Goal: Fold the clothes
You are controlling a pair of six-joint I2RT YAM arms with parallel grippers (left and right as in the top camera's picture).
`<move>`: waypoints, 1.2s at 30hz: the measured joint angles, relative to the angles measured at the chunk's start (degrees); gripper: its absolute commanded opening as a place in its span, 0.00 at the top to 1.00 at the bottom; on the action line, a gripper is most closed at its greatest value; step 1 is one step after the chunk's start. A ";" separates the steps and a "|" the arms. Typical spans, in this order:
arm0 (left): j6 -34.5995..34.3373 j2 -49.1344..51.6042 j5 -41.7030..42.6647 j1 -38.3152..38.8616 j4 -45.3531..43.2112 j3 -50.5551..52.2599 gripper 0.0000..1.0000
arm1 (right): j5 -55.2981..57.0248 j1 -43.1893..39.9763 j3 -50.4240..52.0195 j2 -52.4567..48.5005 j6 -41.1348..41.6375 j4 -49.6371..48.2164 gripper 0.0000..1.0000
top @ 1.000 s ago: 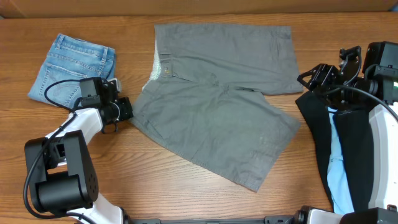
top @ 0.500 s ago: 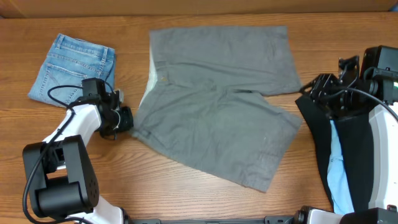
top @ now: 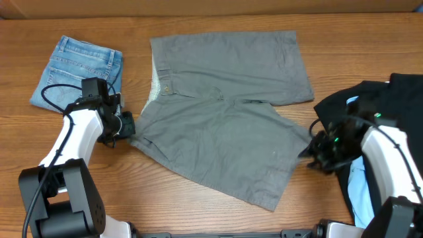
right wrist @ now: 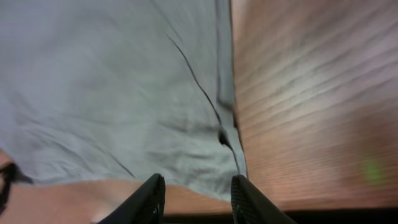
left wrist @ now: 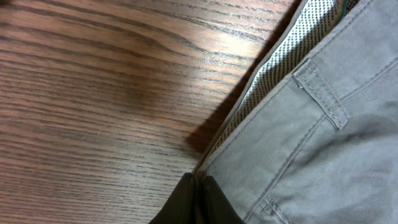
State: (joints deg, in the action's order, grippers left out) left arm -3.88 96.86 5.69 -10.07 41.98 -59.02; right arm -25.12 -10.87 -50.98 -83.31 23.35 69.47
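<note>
Grey shorts (top: 225, 125) lie spread flat on the middle of the table, waistband to the left. My left gripper (top: 129, 125) is shut on the waistband's near corner; in the left wrist view the closed fingertips (left wrist: 199, 186) pinch that edge of the grey shorts (left wrist: 311, 137), with dotted pale lining showing above. My right gripper (top: 310, 151) hovers at the right leg's hem. In the right wrist view it (right wrist: 198, 194) stands open over bare wood, the hem corner of the grey shorts (right wrist: 124, 93) just ahead of its fingertips (right wrist: 152, 196).
Folded light-blue denim shorts (top: 79, 69) lie at the back left, close behind my left arm. A heap of black garments (top: 403, 92) with a pale blue piece (top: 360, 192) lies along the right edge, under my right arm. The wooden table (top: 165, 205) shows in front.
The grey shorts slid left, pulled by my left gripper. My right arm swung from the back right down to the right leg's hem, its jaws narrowing.
</note>
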 measured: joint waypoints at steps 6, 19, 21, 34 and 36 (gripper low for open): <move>0.02 0.00 -0.26 0.00 0.04 0.00 0.88 | -2.40 6.71 6.49 -0.02 3.04 -1.55 0.53; 0.02 0.00 -0.42 0.00 0.04 0.00 0.84 | -3.37 26.34 13.66 -0.02 16.24 -7.37 0.43; 0.00 0.00 -0.44 0.00 0.02 0.00 0.84 | -3.30 27.47 14.80 -0.02 18.12 -8.28 0.45; 0.00 0.00 -0.37 0.00 0.04 0.00 0.83 | -2.27 28.28 18.64 0.00 24.55 -12.50 0.32; 0.00 0.00 -0.37 0.00 0.07 0.00 0.83 | -1.88 28.26 18.69 0.00 24.79 -12.55 0.40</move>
State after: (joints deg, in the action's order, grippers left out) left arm -3.88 96.86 5.32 -10.07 42.04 -59.02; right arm -27.00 17.39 -32.29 -83.31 48.14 56.93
